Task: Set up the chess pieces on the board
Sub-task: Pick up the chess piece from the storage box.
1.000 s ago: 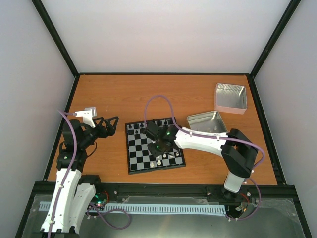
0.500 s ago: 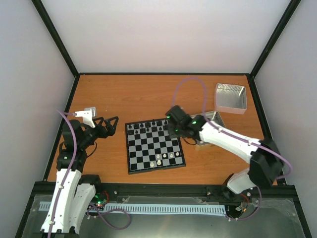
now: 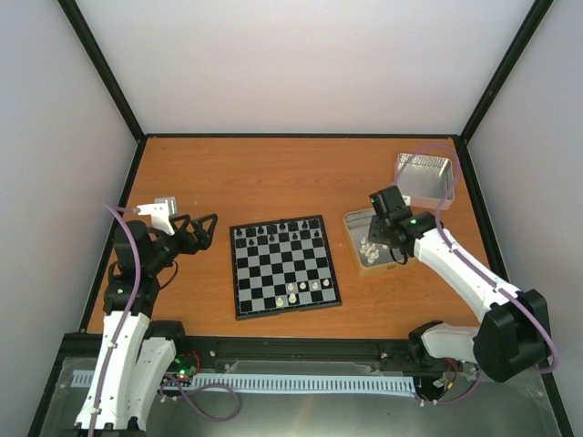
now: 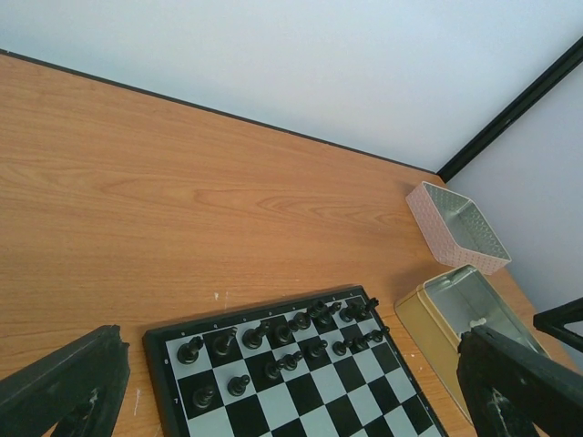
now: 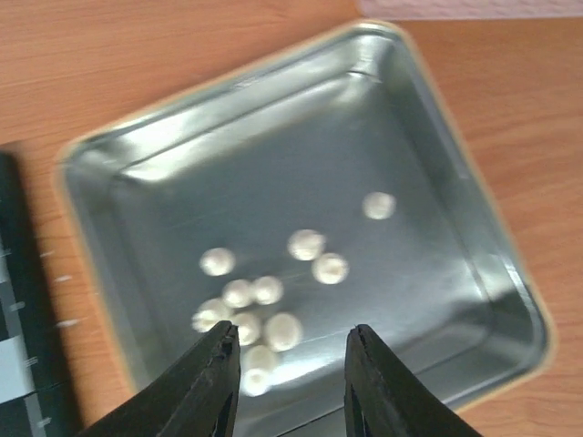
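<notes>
Early days: few white chess pieces (image 3: 303, 287) stand on board (image 3: 273, 264) (most lie in tin (image 5: 455, 182), 3 o'clock) | right gripper (image 5: 291, 339) part-open, empty | left gripper (image 3: 208, 232) wide, empty

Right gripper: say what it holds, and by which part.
Nothing. The right gripper hangs with its jaws parted and empty above the tin, the white pieces lying loose on its floor.

We see a board (image 3: 285, 266) checked black and silvery-white inside a black frame, cream-white chess pieces (image 5: 267, 289) in a shiny silver tin (image 5: 301, 137), black pieces (image 4: 252, 338), and an orange-brown wood-grain table (image 3: 273, 173).
</notes>
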You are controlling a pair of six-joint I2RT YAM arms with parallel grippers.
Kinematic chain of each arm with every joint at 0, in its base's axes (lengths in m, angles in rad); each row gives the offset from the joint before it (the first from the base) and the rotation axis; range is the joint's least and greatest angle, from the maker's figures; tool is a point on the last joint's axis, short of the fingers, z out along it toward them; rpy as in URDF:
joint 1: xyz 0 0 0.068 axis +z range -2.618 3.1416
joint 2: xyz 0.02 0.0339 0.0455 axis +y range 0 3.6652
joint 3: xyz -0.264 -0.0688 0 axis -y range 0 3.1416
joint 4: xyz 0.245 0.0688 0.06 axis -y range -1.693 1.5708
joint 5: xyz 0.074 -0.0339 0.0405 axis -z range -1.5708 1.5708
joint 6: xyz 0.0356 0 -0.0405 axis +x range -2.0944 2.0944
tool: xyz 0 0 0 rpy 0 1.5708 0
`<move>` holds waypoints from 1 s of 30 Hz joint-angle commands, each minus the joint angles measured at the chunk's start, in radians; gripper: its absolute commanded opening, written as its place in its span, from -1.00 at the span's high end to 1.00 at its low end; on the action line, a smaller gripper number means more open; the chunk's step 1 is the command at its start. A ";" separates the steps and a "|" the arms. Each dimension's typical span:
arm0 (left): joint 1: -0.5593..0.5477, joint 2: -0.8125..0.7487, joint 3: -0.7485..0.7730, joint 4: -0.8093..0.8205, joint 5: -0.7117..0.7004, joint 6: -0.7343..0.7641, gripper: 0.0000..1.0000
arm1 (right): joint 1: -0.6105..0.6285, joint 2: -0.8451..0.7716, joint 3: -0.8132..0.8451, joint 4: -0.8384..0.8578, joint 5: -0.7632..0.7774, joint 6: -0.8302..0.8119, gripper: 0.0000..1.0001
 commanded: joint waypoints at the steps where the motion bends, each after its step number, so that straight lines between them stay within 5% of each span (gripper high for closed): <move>1: -0.004 -0.006 0.011 0.014 0.003 0.007 -1.00 | -0.098 -0.009 -0.052 0.002 0.052 -0.012 0.33; 18: -0.004 0.034 0.014 0.009 -0.010 0.004 -0.99 | -0.304 0.257 -0.065 0.280 -0.045 -0.050 0.43; 30: -0.003 0.034 0.012 0.008 -0.018 0.002 -0.99 | -0.321 0.383 -0.023 0.321 -0.092 -0.091 0.44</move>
